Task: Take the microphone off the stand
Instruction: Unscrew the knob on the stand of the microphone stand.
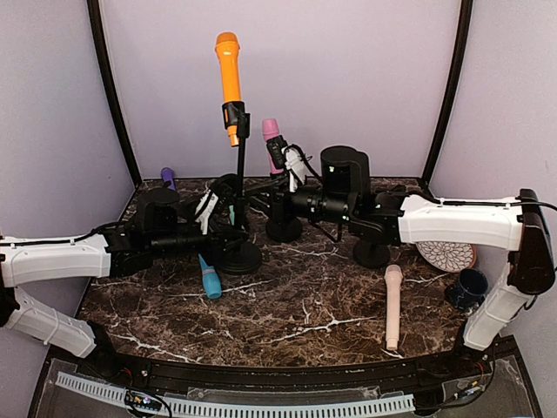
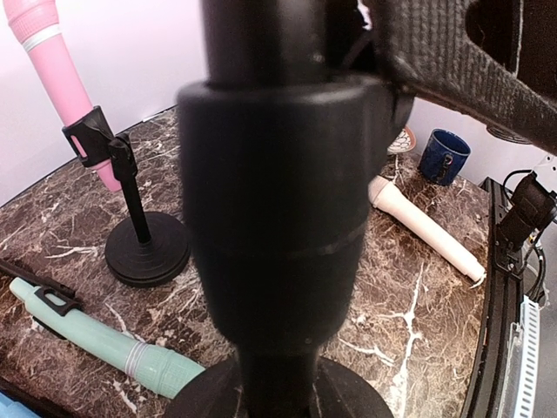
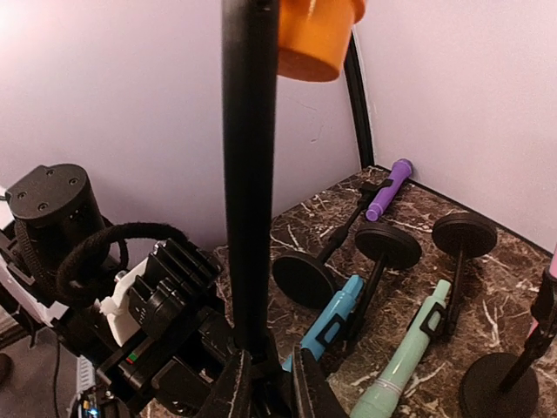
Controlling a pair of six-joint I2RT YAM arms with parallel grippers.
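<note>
Top external, orange microphone [image 1: 227, 65] clipped atop stand [image 1: 240, 178], left gripper [image 1: 228, 231] clamping stand

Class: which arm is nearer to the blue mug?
Right. The right arm rises from its base just beside the blue mug; the left arm lies far off on the opposite side.

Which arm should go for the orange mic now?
Right, probably. The left gripper is clamped low on the microphone stand, just above its base, bracing it. The right gripper straddles the same stand with the orange microphone directly above, so it could let go and reach up.
</note>
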